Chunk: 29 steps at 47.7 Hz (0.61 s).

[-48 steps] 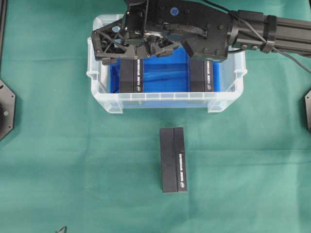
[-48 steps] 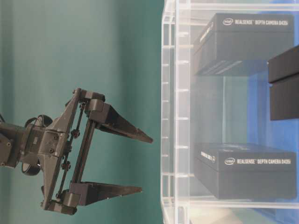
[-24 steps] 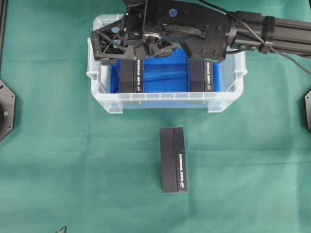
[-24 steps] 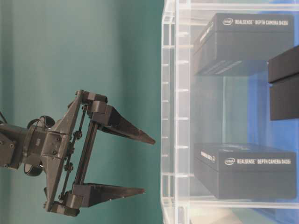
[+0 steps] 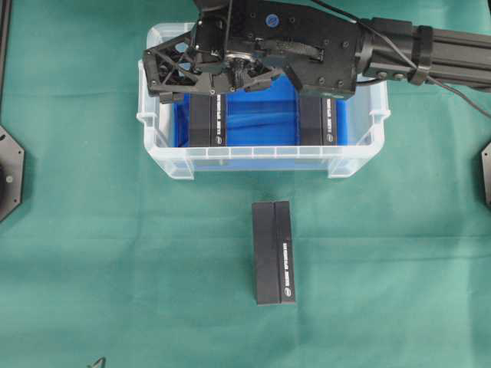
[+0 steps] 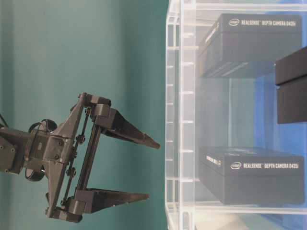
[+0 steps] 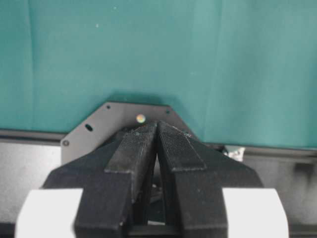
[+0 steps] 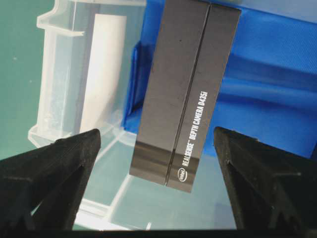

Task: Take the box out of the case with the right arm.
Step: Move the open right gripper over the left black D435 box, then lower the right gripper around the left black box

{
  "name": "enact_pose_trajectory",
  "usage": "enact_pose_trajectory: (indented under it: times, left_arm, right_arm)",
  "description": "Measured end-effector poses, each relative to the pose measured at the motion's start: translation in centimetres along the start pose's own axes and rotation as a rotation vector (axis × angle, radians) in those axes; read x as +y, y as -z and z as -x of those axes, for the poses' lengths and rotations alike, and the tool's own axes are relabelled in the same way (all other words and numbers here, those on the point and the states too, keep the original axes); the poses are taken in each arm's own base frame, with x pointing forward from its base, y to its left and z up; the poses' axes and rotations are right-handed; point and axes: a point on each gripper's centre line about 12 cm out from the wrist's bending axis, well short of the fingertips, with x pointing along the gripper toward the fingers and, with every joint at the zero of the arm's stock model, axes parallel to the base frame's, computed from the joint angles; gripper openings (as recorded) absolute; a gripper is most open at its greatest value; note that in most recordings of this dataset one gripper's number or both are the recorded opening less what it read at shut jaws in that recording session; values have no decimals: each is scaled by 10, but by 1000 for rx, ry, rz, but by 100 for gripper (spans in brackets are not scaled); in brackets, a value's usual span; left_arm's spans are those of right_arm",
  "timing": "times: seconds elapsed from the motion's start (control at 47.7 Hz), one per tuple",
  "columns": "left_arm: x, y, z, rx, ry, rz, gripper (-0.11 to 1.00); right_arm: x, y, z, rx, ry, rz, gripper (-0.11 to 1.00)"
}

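Two boxes (image 5: 209, 120) apparently in case (image 5: 261, 159); one outside; right pincer (image 6: 151, 168) spread, empty.

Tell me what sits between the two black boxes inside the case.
Nothing but bare blue lining. In the overhead view the left box and right box stand apart inside the case, with only that sheet between them.

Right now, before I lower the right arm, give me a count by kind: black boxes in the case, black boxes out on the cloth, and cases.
Black boxes in the case: 2, left box and right box
Black boxes on the green cloth: 1, loose box
Clear cases: 1
Total: 4
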Motion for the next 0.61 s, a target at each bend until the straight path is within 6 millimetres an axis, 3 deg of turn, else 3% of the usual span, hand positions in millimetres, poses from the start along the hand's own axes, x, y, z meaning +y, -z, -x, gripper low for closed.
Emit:
enact_pose_trajectory:
  times: [0.608]
  left_arm:
    - [0, 0, 0, 0, 0, 0, 0]
  right_arm:
    - [0, 1, -3, 1, 6, 3, 95]
